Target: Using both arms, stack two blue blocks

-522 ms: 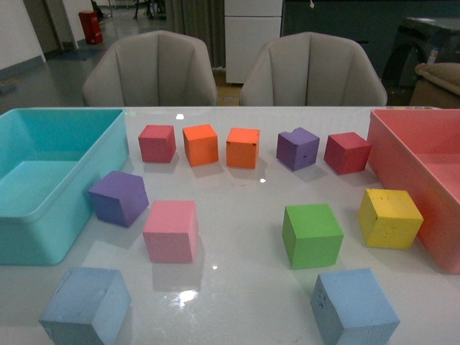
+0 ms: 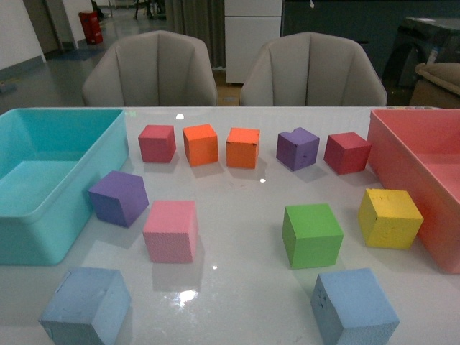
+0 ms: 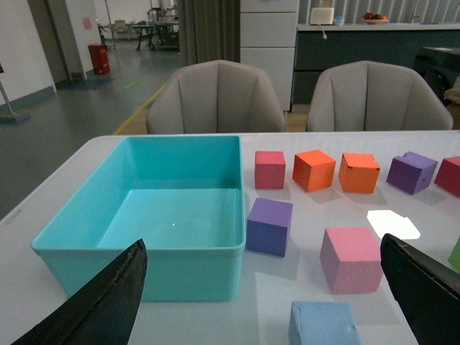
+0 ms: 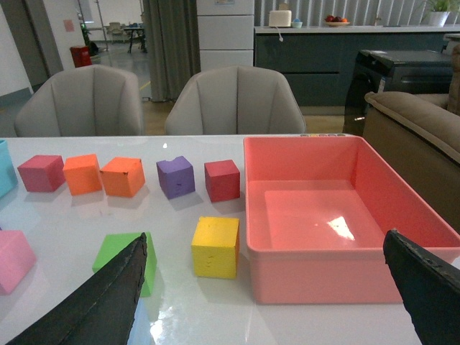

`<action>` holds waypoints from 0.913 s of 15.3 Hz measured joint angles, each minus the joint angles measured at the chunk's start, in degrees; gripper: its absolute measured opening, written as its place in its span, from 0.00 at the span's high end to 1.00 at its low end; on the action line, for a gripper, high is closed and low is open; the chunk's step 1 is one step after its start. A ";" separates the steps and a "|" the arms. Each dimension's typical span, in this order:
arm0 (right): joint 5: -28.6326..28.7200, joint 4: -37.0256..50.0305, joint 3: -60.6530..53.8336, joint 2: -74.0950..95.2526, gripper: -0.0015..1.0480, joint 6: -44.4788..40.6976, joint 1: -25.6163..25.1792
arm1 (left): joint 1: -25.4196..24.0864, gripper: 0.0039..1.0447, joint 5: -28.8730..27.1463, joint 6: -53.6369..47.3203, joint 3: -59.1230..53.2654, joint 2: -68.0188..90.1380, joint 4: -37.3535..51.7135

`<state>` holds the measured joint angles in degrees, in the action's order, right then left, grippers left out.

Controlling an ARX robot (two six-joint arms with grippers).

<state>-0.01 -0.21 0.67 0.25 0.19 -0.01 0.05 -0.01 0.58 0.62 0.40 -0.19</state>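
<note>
Here, in the front view, you see neither arm. The two blue blocks sit along the near edge of the white table [image 2: 244, 302], well apart and each flat on the tabletop, neither on the other. The left blue block [image 2: 85, 307] is by the near left corner, just in front of the turquoise bin [image 2: 100, 169]. The right blue block [image 2: 354, 307] is toward the near right corner, just in front of the green cube [image 2: 312, 235]. Beyond the left one stand a pink cube [image 2: 170, 230] and a near purple cube [image 2: 118, 198]. A yellow cube [image 2: 389, 218] lies just beside the salmon-pink bin [image 2: 392, 154] at the right edge. Toward the far edge runs a row: a red cube [image 2: 157, 143], an orange cube [image 2: 200, 144], a second orange cube [image 2: 243, 147], a notched purple cube [image 2: 297, 149] and a dark red cube [image 2: 346, 152].

In the left wrist view, your left gripper [image 3: 262, 246] is released: its black fingers [image 3: 100, 302] spread wide and grasp nothing. The left blue block lies on the table between them, touching neither, with the turquoise bin close beside it.

In the right wrist view, your right gripper [image 4: 266, 239] is likewise released, with its fingers [image 4: 424, 287] wide apart and nothing in them. Past them lie the salmon-pink bin, the yellow cube and the green cube. You cannot make out the right blue block here.
</note>
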 joint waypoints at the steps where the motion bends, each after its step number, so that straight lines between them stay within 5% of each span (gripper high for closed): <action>1: 0.00 0.02 0.00 0.00 0.06 0.00 0.00 | 0.00 0.06 0.00 0.00 0.00 0.00 0.00; 12: 0.00 0.00 0.00 0.00 0.06 0.00 0.00 | 0.00 0.06 0.00 0.02 0.00 0.02 0.00; 13: 0.96 -0.61 0.11 0.20 0.06 0.52 -0.33 | 0.00 0.06 0.00 0.00 0.00 0.00 0.00; 14: 8.04 2.12 1.20 6.40 0.06 3.52 -3.69 | 0.00 0.06 0.04 0.00 0.00 0.00 0.00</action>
<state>8.03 1.91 1.87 6.66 3.70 -3.70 0.05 0.03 0.58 0.62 0.40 -0.19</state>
